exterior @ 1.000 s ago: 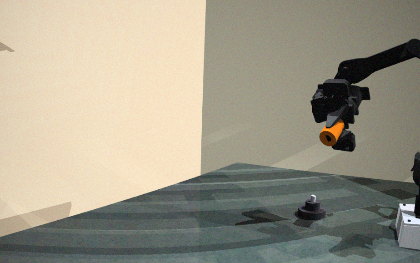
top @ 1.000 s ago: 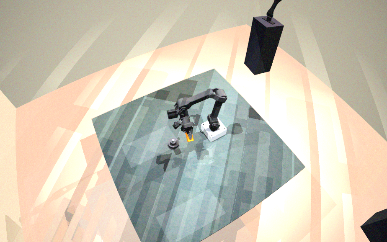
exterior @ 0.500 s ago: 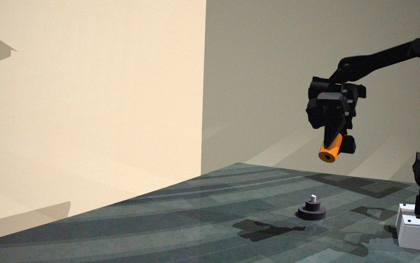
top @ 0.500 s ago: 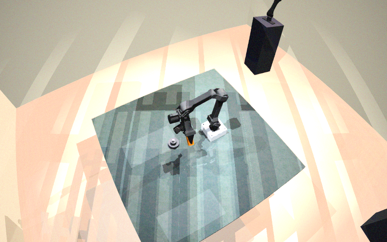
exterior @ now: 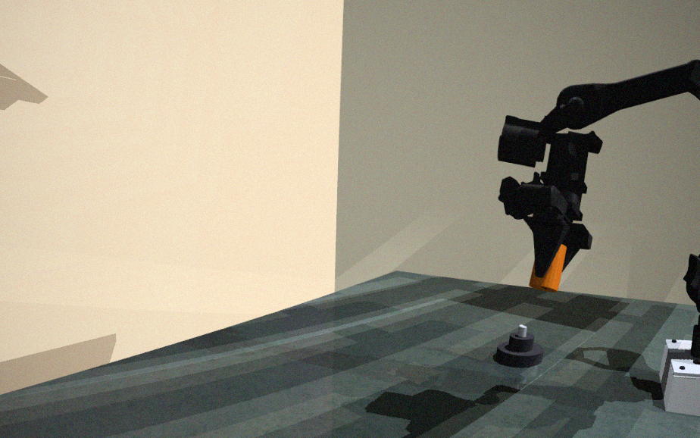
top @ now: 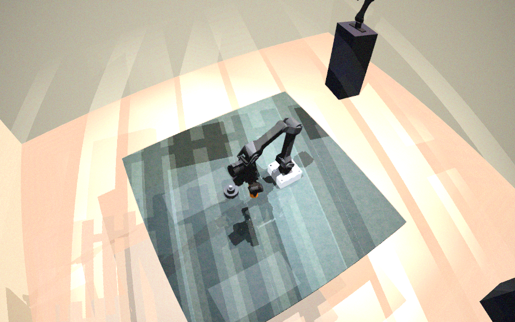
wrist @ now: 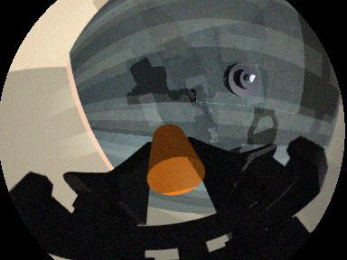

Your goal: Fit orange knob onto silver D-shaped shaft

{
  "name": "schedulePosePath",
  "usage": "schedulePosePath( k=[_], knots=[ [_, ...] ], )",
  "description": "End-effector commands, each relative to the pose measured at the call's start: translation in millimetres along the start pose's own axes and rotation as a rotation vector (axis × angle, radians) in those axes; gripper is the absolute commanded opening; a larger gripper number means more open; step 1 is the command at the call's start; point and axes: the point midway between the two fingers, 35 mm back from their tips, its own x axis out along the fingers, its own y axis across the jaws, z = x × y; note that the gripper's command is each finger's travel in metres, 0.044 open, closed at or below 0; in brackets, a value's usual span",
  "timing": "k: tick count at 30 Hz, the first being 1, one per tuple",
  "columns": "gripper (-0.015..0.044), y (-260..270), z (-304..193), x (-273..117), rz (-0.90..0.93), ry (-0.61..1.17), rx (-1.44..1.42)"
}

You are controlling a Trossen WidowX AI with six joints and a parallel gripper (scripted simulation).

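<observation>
The orange knob [top: 253, 195] [exterior: 545, 281] [wrist: 176, 173] is a tapered cylinder. My gripper [exterior: 550, 266] [wrist: 169, 143] is shut on it and holds it in the air, nearly upright with a slight tilt in the exterior view. The knob's hole does not show. The dark round pedestal [top: 227, 195] [exterior: 518, 357] [wrist: 232, 81] has two steps and stands on the mat, with the silver shaft [top: 230, 186] [exterior: 522, 330] [wrist: 252, 78] upright at its centre. The knob is apart from the shaft, above its level and nearer the arm's base. The shaft's flat side cannot be made out.
The arm's white base [top: 290, 179] [exterior: 683, 392] stands to the right of the pedestal on the blue-green mat [top: 319, 247] [exterior: 180, 397]. A tall dark block [top: 349, 61] with a black arm on top stands beyond the mat. Another dark block [top: 501, 299] is at the lower right. Striped shadows cross the mat.
</observation>
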Motion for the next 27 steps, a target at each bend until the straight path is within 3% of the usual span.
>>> schedulePosePath(
  k=[1,12,27],
  knots=[
    [0.0,0,1,10,-0.114,-0.003,0.004],
    [0.0,0,1,33,-0.376,-0.003,0.004],
    [0.0,-19,11,99,-0.377,-0.003,0.008]
  ],
)
